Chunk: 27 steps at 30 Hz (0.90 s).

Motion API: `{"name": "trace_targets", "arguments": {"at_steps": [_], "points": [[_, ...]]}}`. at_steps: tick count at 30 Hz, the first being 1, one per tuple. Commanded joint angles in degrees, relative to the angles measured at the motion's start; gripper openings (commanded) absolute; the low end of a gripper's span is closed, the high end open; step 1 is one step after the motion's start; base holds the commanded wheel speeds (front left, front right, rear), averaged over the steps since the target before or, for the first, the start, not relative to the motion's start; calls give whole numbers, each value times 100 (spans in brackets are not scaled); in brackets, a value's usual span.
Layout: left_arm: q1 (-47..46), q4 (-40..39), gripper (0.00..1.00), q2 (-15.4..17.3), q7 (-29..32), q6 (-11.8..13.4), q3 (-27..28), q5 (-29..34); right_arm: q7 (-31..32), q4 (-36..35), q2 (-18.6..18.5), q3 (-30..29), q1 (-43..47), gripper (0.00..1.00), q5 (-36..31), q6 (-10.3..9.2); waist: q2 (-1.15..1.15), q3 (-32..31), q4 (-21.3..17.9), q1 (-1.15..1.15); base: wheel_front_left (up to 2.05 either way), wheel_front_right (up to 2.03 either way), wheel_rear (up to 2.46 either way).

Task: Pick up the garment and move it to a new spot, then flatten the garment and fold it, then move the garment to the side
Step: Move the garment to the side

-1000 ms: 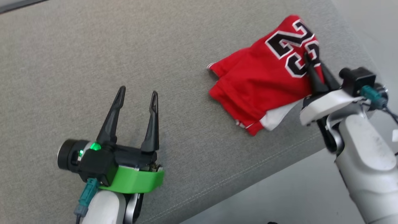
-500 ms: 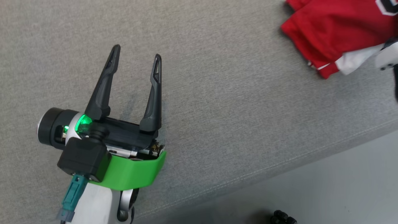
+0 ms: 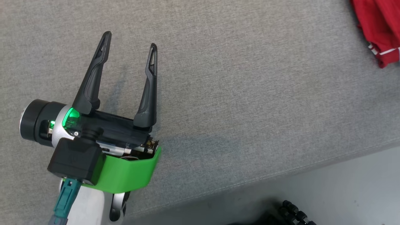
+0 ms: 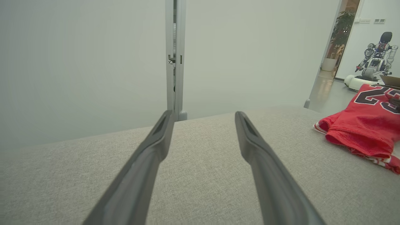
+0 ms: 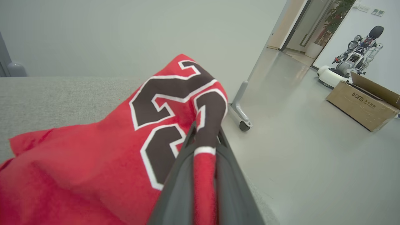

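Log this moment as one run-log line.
left jaws open, empty | right jaws shut on red jersey | jersey bunched on grey upholstered surface

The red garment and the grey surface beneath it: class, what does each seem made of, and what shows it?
Red garment: soft matte fabric, likely a sports-jersey knit; it drapes and creases limply. Grey surface: matte woven upholstery-like cloth; flecked weave, stitched seam along its edge.
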Motion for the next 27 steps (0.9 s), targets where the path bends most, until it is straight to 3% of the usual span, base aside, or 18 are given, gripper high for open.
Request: {"name": "trace_targets", "arguments": {"at_steps": [1,6,7,8,9,13,17,27], "points": [[-112,-40,100,60,20,-5,-12,50,-20,146,-12,-142,-73,0,-155,-5,0,132,135,-1,0,0,0],[-120,-45,100,62,32,-9,-52,50,-20,410,1,-506,-127,0,-533,-5,0,143,220,-1,0,0,0],[-123,-41,100,59,33,-7,-64,47,-20,459,-21,-652,-164,20,-655,-5,0,137,244,-1,0,0,0],[-124,-30,100,57,33,-6,-76,41,-20,507,-33,-780,-184,50,-799,-5,0,122,269,-1,0,0,0],[-116,-24,100,52,30,2,-86,36,-20,520,-37,-936,-216,100,-941,-6,0,102,289,-1,0,0,0],[-41,58,100,16,-29,54,-111,-27,-19,315,188,-1449,-288,100,-1612,-6,0,-69,351,-1,0,0,0],[56,223,100,-45,-128,88,-133,-157,-20,-100,558,-1448,-246,100,-2153,-6,0,-383,418,-1,0,0,0],[523,857,100,-245,-40,582,100,-643,-20,-717,1404,-345,440,100,-1246,-6,0,-1308,669,-1,0,0,0]]}}
